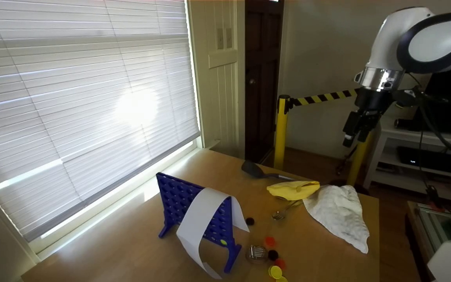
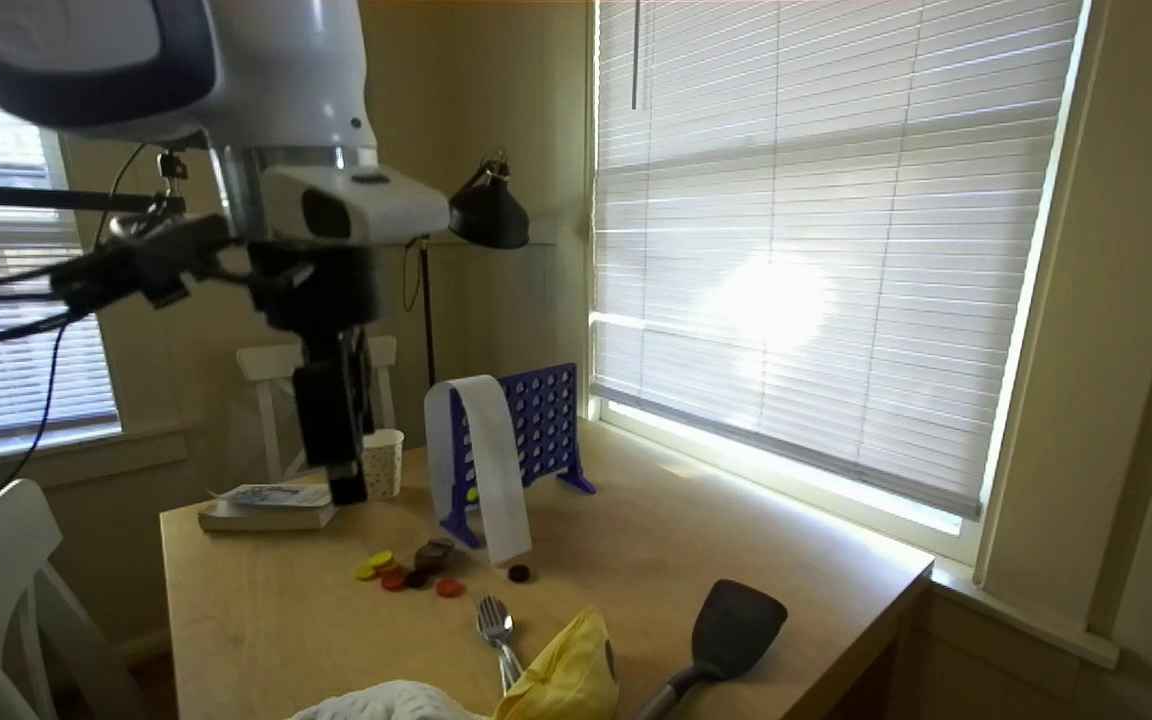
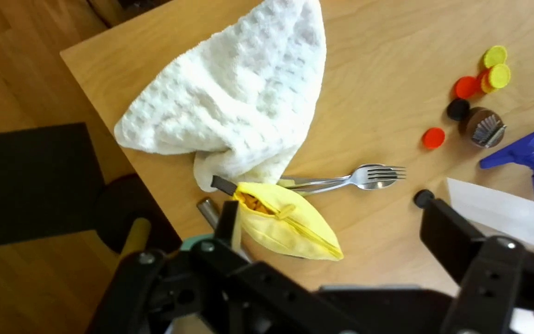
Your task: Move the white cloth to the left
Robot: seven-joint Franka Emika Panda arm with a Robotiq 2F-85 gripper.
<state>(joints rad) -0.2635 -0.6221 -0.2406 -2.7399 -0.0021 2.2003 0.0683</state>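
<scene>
My hand point(image 3: 333, 218) hangs above the desk point(image 3: 364, 125), spread wide and gripping nothing. The white cloth point(image 3: 239, 97) lies rumpled near the desk's corner, one tip reaching the edge, its bunched end beside the yellow pouch point(image 3: 290, 222). The handles of the cutlery point(image 3: 364, 178) run in toward that same spot; the overlap is poorly shown, so I can't say whether the yellow pouch rests on the cloth or merely touches it. I expect the cloth to be light, soft and limp, its nubbly weave giving good purchase, with nothing to break. A push would only fold it, so I'd pinch it low by the folds at its middle, clear of yellow pouch and cutlery. Lifting before going left should keep me from dragging them along.
</scene>
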